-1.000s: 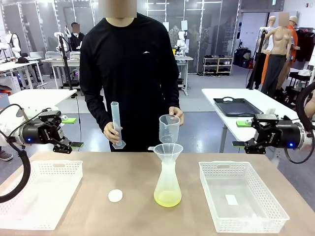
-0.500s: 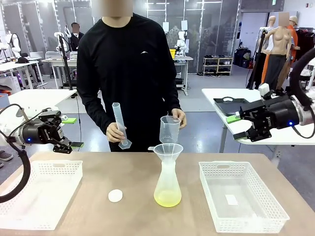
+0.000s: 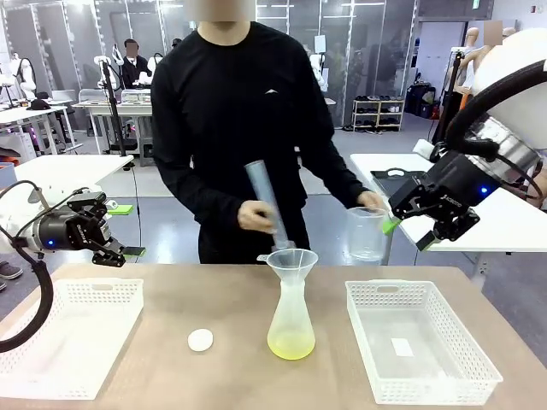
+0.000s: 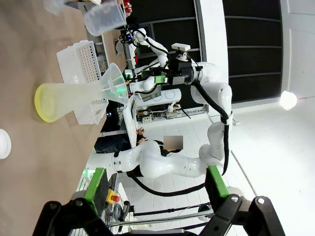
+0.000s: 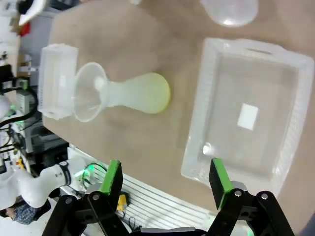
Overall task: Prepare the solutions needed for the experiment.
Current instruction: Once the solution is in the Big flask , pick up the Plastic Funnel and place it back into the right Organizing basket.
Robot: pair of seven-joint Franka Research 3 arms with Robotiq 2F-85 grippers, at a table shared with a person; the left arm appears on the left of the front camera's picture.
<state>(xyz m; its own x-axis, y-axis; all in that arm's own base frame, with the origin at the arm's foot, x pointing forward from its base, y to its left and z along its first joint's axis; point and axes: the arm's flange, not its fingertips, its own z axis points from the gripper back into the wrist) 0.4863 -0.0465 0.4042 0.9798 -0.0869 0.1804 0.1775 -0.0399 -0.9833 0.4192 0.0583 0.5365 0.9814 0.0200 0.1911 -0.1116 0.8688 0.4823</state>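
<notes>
The solutions show as pale yellow-green liquid (image 3: 291,345) in the bottom of a frosted conical flask (image 3: 291,312) at mid-table, with a funnel (image 3: 292,260) in its neck. The person holds a graduated cylinder (image 3: 263,202) tilted just above the funnel and holds an empty beaker (image 3: 367,233) out to the right. My right gripper (image 3: 408,232) hangs open just right of the beaker, apart from it. Its wrist view looks down on the flask (image 5: 135,93), the liquid (image 5: 161,96) and the beaker (image 5: 229,10). My left gripper (image 3: 109,253) is open at the far left; its wrist view shows the flask (image 4: 74,98).
One white mesh basket (image 3: 51,359) lies at the left and another (image 3: 461,376) at the right, under my right arm. A small white disc (image 3: 200,340) lies left of the flask. The person stands close behind the table's far edge.
My right arm has turned its gripper more downward. The person moved the beaker out to the right near my right gripper and shifted the cylinder over the funnel. The left arm is still.
</notes>
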